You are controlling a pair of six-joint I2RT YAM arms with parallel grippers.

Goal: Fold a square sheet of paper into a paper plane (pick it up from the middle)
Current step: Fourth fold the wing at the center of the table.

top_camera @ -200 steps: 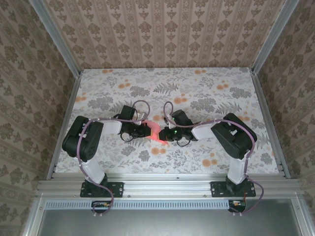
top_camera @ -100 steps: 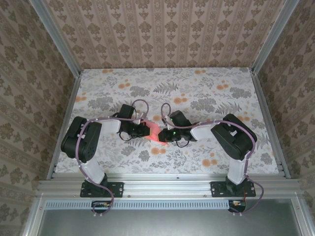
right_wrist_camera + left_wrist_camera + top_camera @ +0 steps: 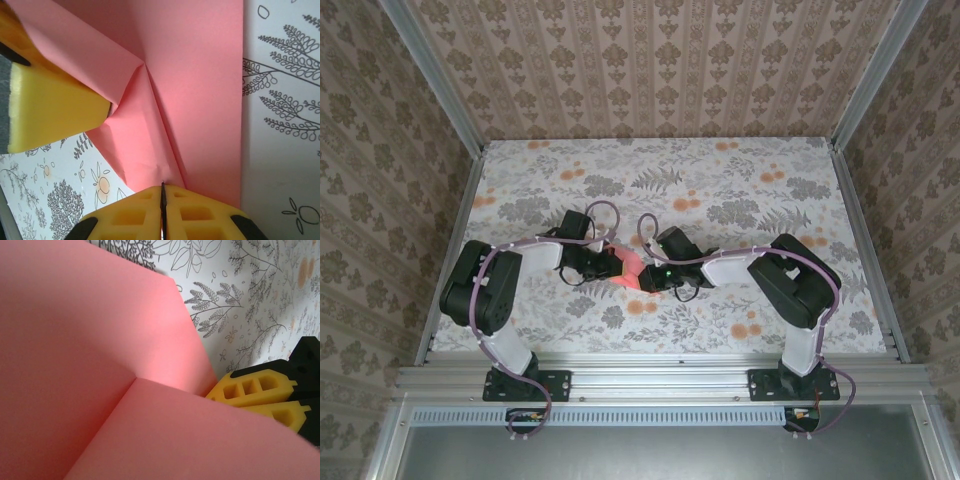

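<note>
Right tool [image 3: 162, 200] clenched on the creased edge of the pink paper sheet [image 3: 626, 268], partly folded, over mid-counter [image 3: 720, 180]. Left tool [image 3: 611, 262] shut, apparently pinching the sheet's opposite side; paper hides that grip.

table [image 3: 790, 215] with a covering [image 3: 660, 180] printed in grey leaves and orange flowers, metal rails [image 3: 660, 375] along its edges; pink paper [image 3: 626, 268] near centre, contact with surface undetermined.

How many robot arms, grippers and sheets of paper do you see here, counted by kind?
Arms: 2, left arm and right arm
Grippers: 2, left gripper and right gripper
Paper: 1, pink paper sheet
Total: 5
</note>
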